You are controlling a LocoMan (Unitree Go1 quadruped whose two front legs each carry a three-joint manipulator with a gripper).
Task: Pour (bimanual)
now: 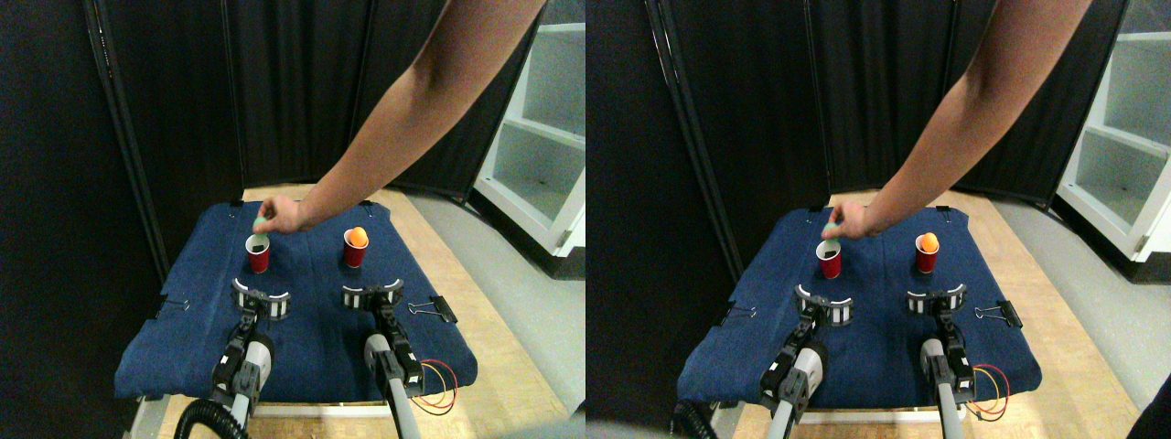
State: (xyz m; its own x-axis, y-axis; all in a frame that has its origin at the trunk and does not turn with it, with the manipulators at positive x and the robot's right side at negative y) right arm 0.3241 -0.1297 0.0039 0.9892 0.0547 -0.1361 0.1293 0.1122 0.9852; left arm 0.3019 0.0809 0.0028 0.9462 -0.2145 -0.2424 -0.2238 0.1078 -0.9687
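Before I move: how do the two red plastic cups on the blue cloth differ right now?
The left red plastic cup shows a dark mouth, while the right red plastic cup holds an orange ball at its rim. A person's hand with a small green object hangs over the left cup; nothing hangs over the right. Both stand upright.

Dark folding panels [302, 91] stand upright across the back and left, their seams running top to bottom. At the right a white shelf unit [540, 155] stands on the grey floor [512, 265], its open compartments lit pale. A wooden table [476, 302] runs from the panels toward the camera, covered in most of its width by a blue cloth [302, 338]. Black clips [437, 309] pinch the cloth at its edges. The light is dim and even.
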